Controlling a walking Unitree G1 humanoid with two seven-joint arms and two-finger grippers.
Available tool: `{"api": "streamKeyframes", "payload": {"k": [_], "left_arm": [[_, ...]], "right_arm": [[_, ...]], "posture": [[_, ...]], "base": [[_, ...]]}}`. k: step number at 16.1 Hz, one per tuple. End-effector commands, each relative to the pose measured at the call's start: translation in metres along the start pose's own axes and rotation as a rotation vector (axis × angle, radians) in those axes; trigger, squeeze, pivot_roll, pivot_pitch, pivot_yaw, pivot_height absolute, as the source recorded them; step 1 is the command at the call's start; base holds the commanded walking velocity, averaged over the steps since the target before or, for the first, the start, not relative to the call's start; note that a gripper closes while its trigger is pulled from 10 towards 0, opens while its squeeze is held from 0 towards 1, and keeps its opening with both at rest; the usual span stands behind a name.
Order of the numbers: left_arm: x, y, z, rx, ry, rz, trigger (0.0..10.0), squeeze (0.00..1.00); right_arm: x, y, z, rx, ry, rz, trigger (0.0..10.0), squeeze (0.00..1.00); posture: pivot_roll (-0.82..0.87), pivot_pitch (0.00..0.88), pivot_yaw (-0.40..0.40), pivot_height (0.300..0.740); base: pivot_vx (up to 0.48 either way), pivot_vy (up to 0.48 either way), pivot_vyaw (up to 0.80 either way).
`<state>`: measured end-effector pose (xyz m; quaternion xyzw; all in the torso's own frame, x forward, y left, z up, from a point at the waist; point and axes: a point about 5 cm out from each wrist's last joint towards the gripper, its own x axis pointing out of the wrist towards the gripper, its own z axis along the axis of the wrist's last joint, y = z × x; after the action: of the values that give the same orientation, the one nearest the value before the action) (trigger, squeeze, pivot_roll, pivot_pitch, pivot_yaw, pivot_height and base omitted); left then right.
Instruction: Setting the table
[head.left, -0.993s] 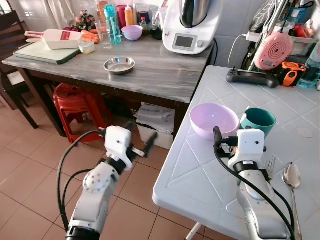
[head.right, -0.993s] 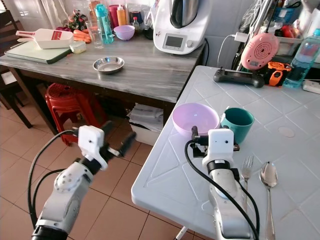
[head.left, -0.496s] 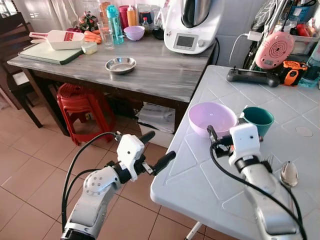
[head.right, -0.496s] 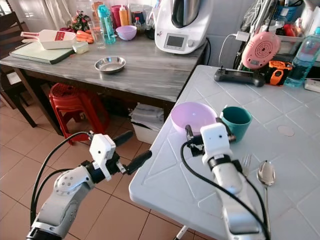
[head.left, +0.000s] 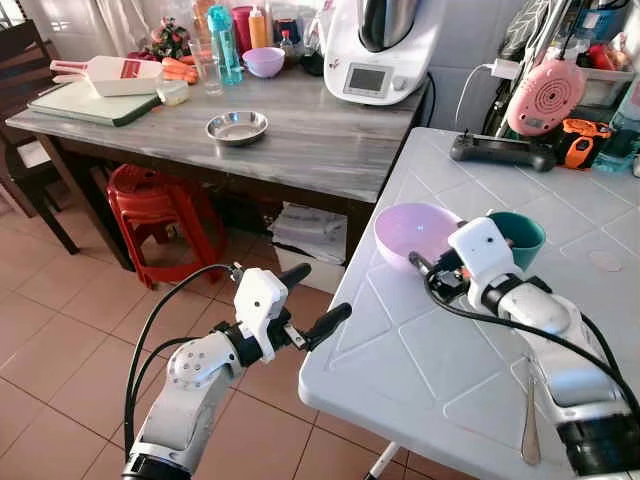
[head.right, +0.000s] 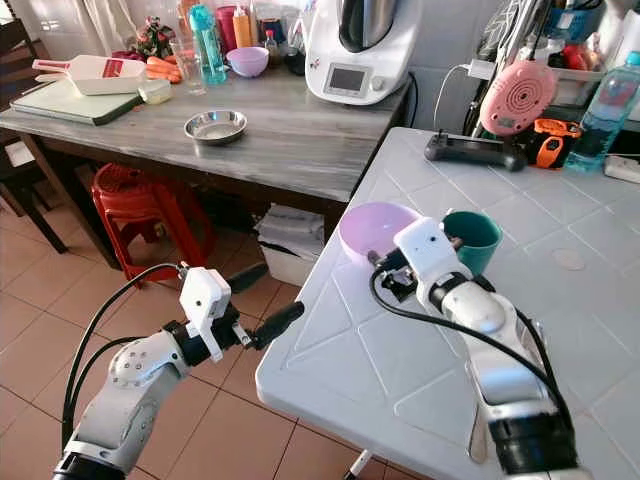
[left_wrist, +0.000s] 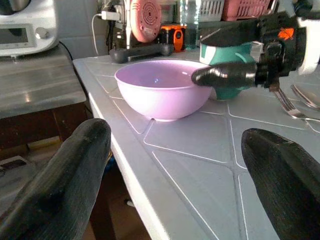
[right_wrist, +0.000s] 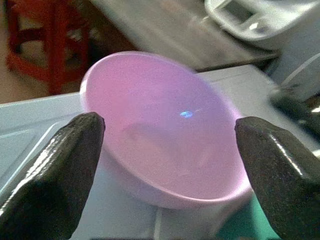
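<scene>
My right jaws (right_wrist: 165, 165) are spread wide, aimed at the pink bowl (head.left: 418, 233) on the white table (head.left: 430, 350), beside the teal cup (head.left: 525, 236). My left jaws (head.left: 312, 298) hang spread off the table's edge.

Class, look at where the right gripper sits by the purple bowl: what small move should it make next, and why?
Probably ease the right gripper forward until its open fingers straddle the purple bowl's near rim, then close. The wrist view shows the bowl framed between the fingers, not yet gripped.
</scene>
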<state>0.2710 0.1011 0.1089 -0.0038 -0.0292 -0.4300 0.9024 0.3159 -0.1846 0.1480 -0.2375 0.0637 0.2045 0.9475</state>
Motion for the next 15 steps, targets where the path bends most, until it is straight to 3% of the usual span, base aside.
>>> {"api": "streamKeyframes", "payload": {"k": [1, 6, 9, 11, 15], "left_arm": [[-0.001, 0.002, 0.001, 0.007, -0.003, 0.001, 10.0, 0.00], [0.000, -0.001, 0.000, 0.000, 0.000, -0.003, 10.0, 0.00], [0.000, 0.000, 0.000, 0.001, 0.003, -0.003, 10.0, 0.00], [-0.001, -0.002, 0.004, -0.013, -0.035, -0.005, 10.0, 0.00], [-0.008, -0.003, 0.002, -0.033, -0.037, -0.056, 10.0, 0.00]], "right_arm": [[0.004, 0.002, 0.002, -0.039, 0.007, 0.056, 10.0, 0.00], [0.013, 0.003, -0.006, -0.151, 0.032, 0.260, 10.0, 0.00], [0.019, -0.003, -0.012, -0.223, 0.066, 0.278, 10.0, 0.00], [0.022, -0.010, -0.016, -0.239, 0.064, 0.298, 0.0, 0.00], [0.023, -0.023, -0.025, -0.303, 0.111, 0.292, 0.0, 0.00]], "posture": [[-0.08, 0.030, 0.025, 0.740], [-0.08, 0.032, 0.029, 0.740], [-0.06, 0.041, 0.031, 0.740], [-0.06, 0.046, 0.033, 0.740], [-0.05, 0.050, 0.033, 0.740]], "base": [[0.000, 0.000, 0.00], [0.000, 0.000, 0.00], [0.000, 0.000, 0.00], [0.000, 0.000, 0.00], [0.000, 0.000, 0.00]]}}
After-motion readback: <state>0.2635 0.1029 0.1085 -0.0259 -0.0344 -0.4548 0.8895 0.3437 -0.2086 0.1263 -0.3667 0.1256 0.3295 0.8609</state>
